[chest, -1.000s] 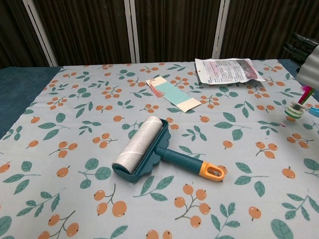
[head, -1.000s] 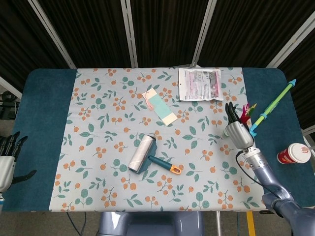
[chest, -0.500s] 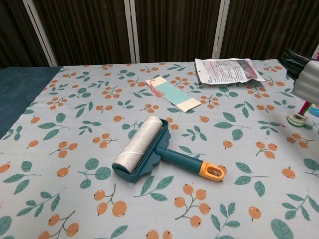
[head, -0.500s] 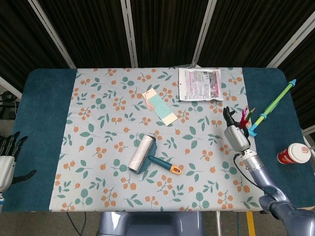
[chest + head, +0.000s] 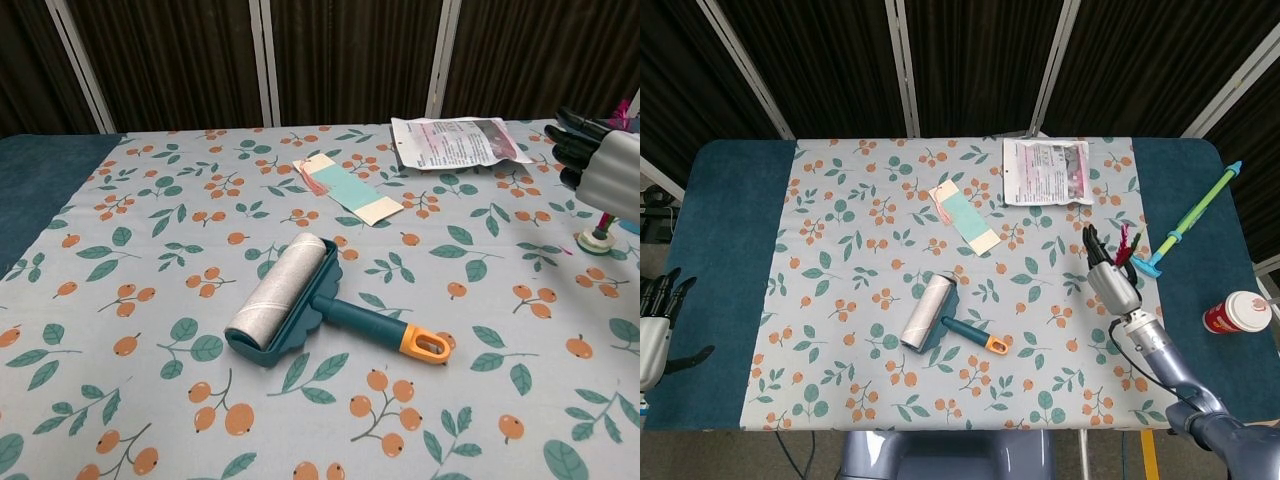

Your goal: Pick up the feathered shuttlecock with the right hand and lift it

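Presently, your inventory of the bench (image 5: 730, 260) reads as follows.

Right hand (image 5: 1106, 275): right of centre in the head view, at the right edge of the chest view (image 5: 600, 165). Its dark fingers (image 5: 1092, 250) point toward the top of the frame. You cannot tell from either view whether they pinch anything or lie apart.

Shuttlecock (image 5: 1126, 243): just beside the right hand, at its upper right in the head view, feathers red and green. In the chest view its round base (image 5: 596, 240) shows low at the right edge, under the hand. Whether hand and shuttlecock touch cannot be told.

Left hand (image 5: 654, 318): far lower left of the head view, off the cloth, fingers spread, holding nothing.

Cloth (image 5: 840, 180): floral print, covering the middle of the bench.

Lint roller (image 5: 945, 318): centre of the cloth, orange-tipped handle toward lower right.

Card (image 5: 966, 218): teal and cream, above the roller.

Packet (image 5: 1046, 171): printed, upper centre-right.

Green stick (image 5: 1195, 216): upper right, lying aslant on the blue surface.

Cup (image 5: 1237, 312): red and white, right edge.
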Tool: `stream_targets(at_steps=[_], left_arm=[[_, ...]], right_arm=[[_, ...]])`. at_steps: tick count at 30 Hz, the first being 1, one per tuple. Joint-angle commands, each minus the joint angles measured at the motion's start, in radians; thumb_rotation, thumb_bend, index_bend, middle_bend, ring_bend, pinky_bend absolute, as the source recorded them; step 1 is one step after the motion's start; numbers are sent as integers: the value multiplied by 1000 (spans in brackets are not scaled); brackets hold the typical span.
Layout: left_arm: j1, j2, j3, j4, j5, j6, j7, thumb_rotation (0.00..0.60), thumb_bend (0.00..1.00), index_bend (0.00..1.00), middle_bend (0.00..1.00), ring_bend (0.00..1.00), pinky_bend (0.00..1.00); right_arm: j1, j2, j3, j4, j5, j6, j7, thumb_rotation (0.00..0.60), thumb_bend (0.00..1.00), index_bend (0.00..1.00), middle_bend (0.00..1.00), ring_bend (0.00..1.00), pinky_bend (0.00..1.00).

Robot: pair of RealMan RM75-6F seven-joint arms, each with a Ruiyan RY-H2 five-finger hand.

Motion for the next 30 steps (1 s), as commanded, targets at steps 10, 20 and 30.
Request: stream_targets(at_steps=[10,20,30], left_arm=[[0,0,0,-1,0,0,0,551,142,97,0,0,0],[1,-1,0,-1,0,2,3,554,144,98,0,0,0],[2,-3,0,0,1,5,5,558,143,98,0,0,0]], right_arm=[[-24,76,33,-184,27,44,-62,600,193,116,28,0,0],[-92,210,26,-439,6,162,31,600,193,110,22,0,0],[-212,302,40,-654,61,284,331,600,193,110,23,0,0]])
